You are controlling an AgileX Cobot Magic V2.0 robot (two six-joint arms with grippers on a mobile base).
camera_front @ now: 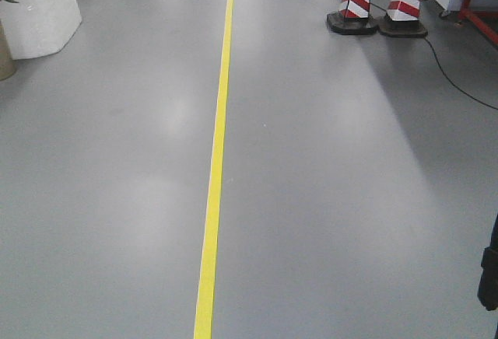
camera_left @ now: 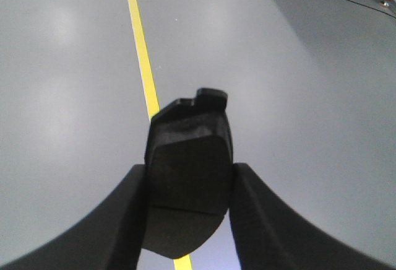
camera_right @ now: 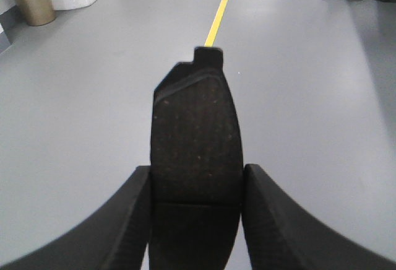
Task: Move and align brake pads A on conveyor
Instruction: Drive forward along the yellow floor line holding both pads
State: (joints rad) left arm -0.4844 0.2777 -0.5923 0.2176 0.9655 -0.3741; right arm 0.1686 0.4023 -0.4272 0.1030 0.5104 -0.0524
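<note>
The left gripper (camera_left: pixel 189 168) clenches one flat dark-grey brake pad (camera_left: pixel 189 135), the right gripper (camera_right: pixel 197 168) a second pad (camera_right: pixel 195 115), both lengthwise forward; the red metal frame (camera_front: pixel 476 17), likely the conveyor's, lies ahead-right, nearer the right arm.

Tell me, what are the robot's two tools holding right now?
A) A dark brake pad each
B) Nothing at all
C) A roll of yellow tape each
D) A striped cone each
A: in the wrist views the left tool is clamped on the first brake pad and the right tool is clamped on the second brake pad, both above the grey floor.
</note>
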